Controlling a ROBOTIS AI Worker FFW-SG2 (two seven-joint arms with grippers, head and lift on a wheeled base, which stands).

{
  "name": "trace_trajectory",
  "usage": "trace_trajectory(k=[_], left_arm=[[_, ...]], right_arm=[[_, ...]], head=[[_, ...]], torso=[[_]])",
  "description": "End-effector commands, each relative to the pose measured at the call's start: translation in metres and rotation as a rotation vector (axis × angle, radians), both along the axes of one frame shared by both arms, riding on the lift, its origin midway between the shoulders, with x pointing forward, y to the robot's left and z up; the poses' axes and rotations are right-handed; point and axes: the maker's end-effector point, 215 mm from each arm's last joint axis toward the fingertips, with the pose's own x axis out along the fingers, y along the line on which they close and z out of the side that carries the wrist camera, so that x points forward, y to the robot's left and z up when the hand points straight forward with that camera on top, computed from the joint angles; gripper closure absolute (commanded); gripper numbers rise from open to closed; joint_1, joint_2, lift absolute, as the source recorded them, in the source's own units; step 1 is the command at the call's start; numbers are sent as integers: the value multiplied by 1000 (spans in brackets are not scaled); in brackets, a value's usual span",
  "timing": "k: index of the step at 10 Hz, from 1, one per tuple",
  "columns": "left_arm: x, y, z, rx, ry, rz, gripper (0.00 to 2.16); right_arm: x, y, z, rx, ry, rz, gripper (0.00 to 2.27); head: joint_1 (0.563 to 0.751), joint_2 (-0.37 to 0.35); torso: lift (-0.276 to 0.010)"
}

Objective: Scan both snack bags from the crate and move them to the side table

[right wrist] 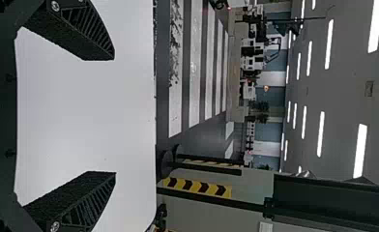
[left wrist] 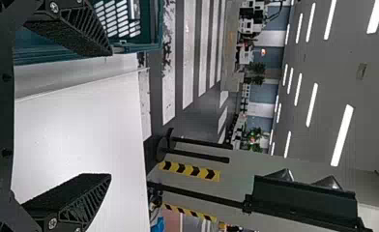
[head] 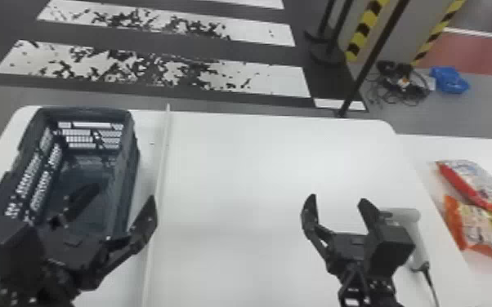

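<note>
White tabletop (head: 237, 171) runs from crate (head: 128, 179) to edge (head: 422, 183), 2 bags (head: 480, 185) beyond.

Open room between raised strip (head: 161, 163) and right pincer (head: 338, 198), crate (head: 130, 134) at left, scanner (head: 408, 214) at right

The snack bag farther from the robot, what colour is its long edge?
The farther snack bag has a red edge; the head view shows it best.
</note>
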Motion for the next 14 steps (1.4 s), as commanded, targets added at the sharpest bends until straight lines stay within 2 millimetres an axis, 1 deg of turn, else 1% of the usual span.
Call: trace_trajectory(k=[1, 3, 14], left_arm=[[0, 0, -1, 0, 1, 0, 103], [1, 0, -3, 1, 4, 0, 103], [1, 1, -8, 2, 12, 5, 107]], right_arm=[[0, 0, -1, 1, 0, -1, 76], [0, 0, -4, 1, 5, -1, 76], [-1, 0, -3, 1, 0, 0, 80]], head=[[695, -164], [695, -164], [695, -163]], torso=[[-75], [-75], [-75]])
